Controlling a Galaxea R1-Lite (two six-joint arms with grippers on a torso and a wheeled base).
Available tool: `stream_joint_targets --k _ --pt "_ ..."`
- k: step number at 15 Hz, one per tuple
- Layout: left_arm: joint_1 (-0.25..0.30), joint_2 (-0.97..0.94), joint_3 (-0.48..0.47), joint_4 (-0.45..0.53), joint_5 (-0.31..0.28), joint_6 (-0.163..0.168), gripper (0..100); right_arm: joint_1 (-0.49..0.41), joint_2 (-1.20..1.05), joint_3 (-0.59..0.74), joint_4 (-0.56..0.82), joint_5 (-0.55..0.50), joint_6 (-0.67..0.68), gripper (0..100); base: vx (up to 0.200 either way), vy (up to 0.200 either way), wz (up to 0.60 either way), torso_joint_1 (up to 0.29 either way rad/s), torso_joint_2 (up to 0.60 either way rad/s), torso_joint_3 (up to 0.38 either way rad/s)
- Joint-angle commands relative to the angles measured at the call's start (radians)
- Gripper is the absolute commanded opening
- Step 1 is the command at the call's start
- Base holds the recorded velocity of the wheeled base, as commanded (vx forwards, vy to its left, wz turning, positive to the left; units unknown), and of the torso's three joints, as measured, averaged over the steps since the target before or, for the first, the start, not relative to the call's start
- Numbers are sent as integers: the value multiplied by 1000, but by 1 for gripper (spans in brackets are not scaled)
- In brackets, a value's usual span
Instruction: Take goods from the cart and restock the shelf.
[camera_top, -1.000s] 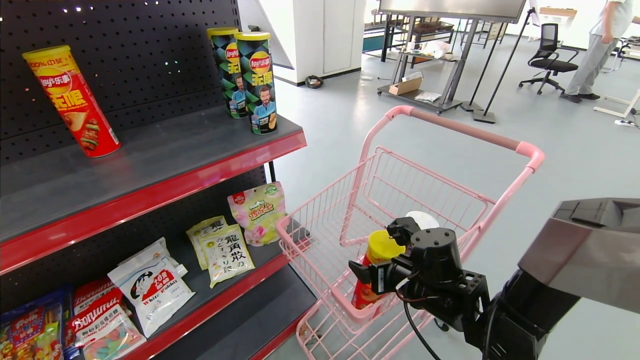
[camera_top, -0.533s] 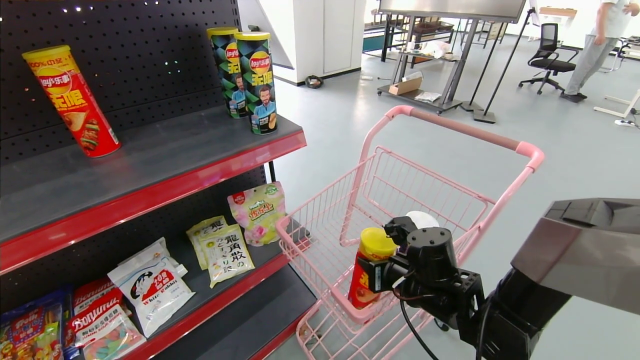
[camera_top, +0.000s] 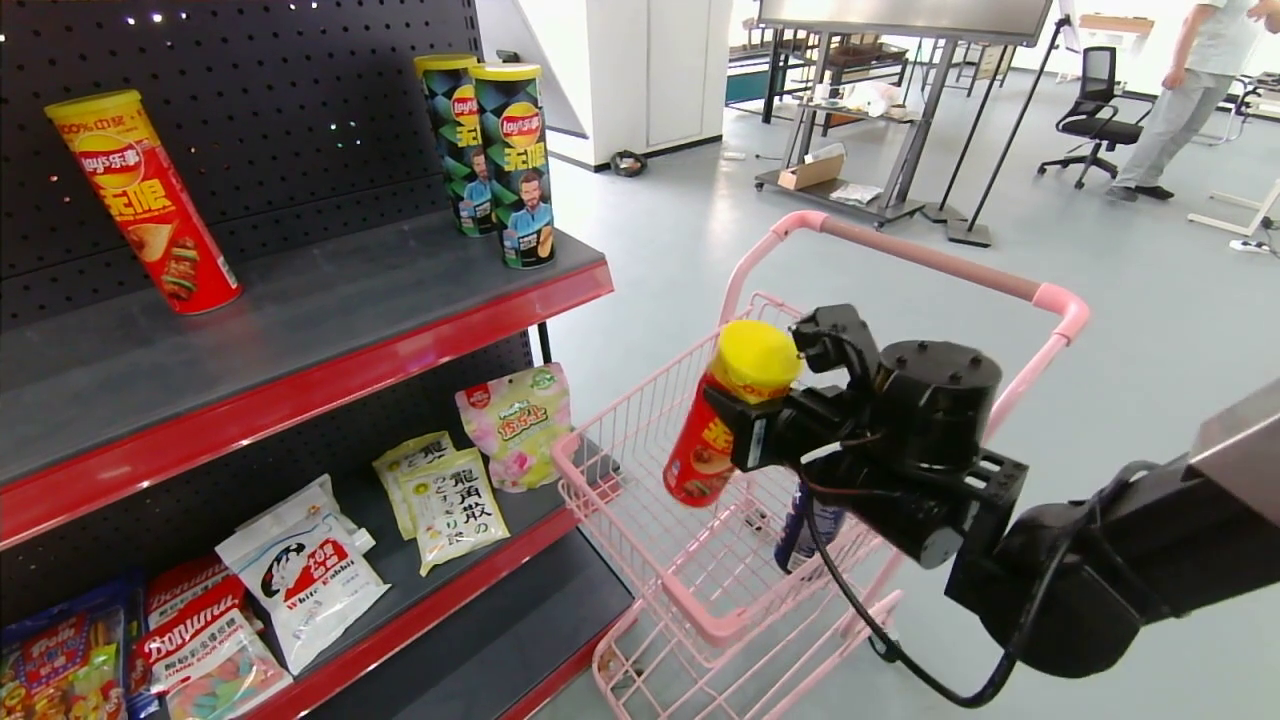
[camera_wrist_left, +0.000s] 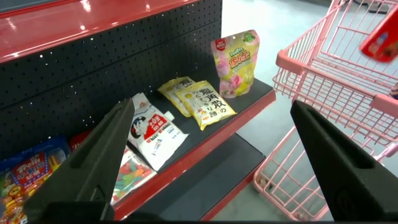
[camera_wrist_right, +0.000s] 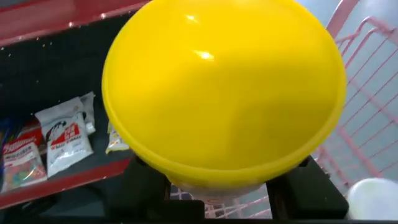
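My right gripper (camera_top: 775, 405) is shut on a red chip can with a yellow lid (camera_top: 700, 450), held tilted above the front rim of the pink cart (camera_top: 920, 255). In the right wrist view the yellow lid (camera_wrist_right: 224, 87) sits between the dark fingers (camera_wrist_right: 143, 186). A dark blue can (camera_top: 800, 530) stays in the cart basket; its white lid (camera_wrist_right: 373, 199) shows too. My left gripper (camera_wrist_left: 211, 186) is open in front of the lower shelf, nothing between its fingers (camera_wrist_left: 93, 168). The held can (camera_wrist_left: 382, 37) shows over the cart (camera_wrist_left: 311, 68).
The grey upper shelf (camera_top: 330, 310) carries a leaning red can (camera_top: 140, 200) at the left and two green cans (camera_top: 510, 160) at the right end, with bare room between. Snack bags (camera_top: 450, 500) lie on the lower shelf (camera_wrist_left: 249, 102).
My right gripper has risen with the red can, lifting it from inside the cart basket to above the rim. The dark blue can behind it has come into sight.
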Motion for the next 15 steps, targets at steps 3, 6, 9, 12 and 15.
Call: stream_joint_targets --k 3,6,9,12,15 --pt "1 1 0 0 0 -1 100 -49 -190 -70 149 4 -45 0 0 0 0 0 0 0" --pt "-1 1 0 0 0 -1 100 -48 -379 -234 515 2 -44 0 0 0 0 0 0 0" --pt "-1 1 0 0 0 -1 100 -51 -578 -335 974 -4 -41 0 0 0 0 0 0 0" --pt "1 1 0 0 0 -1 100 -94 -782 -244 1152 -14 -56 0 0 0 0 0 0 0" --pt "-1 1 0 0 0 -1 100 -172 -968 -103 1219 -36 -93 0 0 0 0 0 0 0"
